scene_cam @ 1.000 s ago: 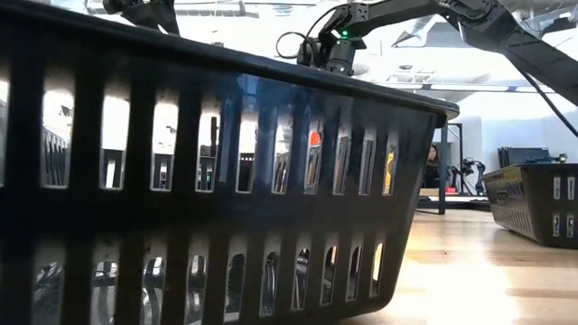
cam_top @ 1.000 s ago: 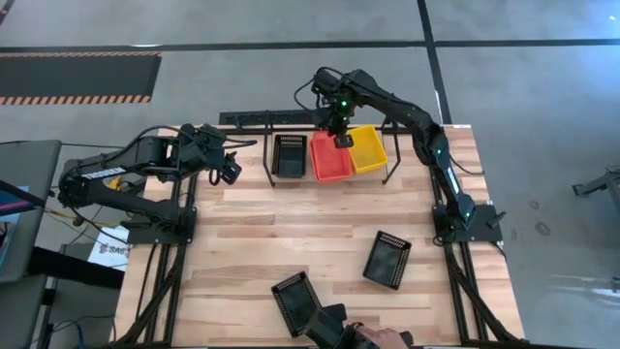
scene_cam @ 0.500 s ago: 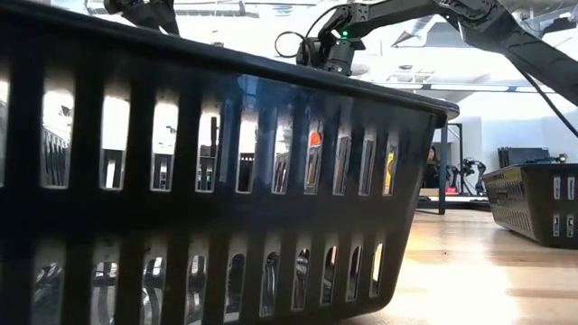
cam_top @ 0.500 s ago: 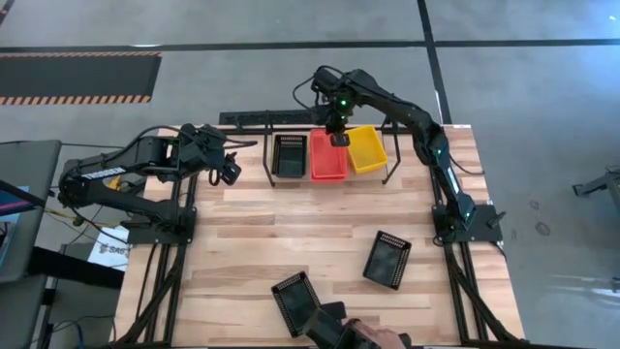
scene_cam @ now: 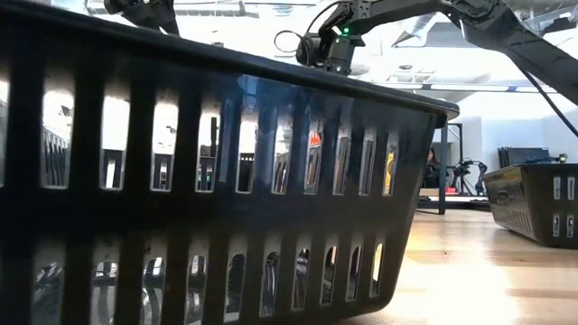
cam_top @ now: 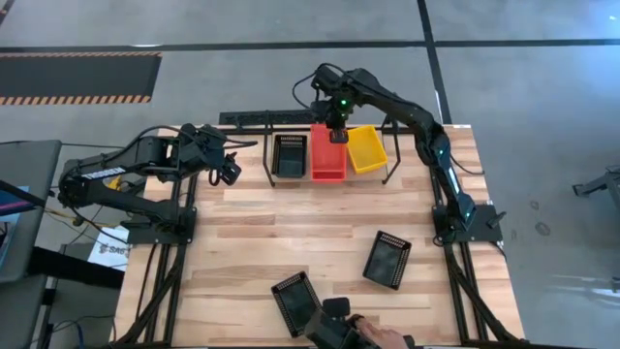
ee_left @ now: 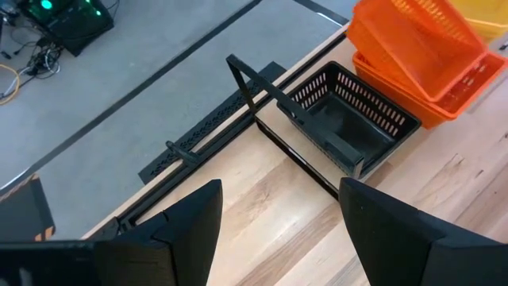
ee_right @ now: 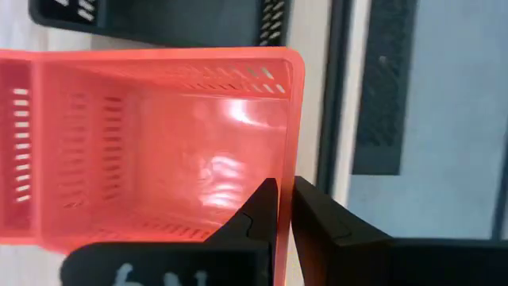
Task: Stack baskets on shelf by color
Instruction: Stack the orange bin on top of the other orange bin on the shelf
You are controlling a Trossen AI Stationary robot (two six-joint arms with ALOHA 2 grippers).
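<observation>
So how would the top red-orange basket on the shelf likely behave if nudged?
The top red-orange basket sits tilted on the one beneath, so it probably shifts or tips easily. Its thin slotted walls suggest it is light and slightly flexible. The right gripper straddles its rim.
</observation>
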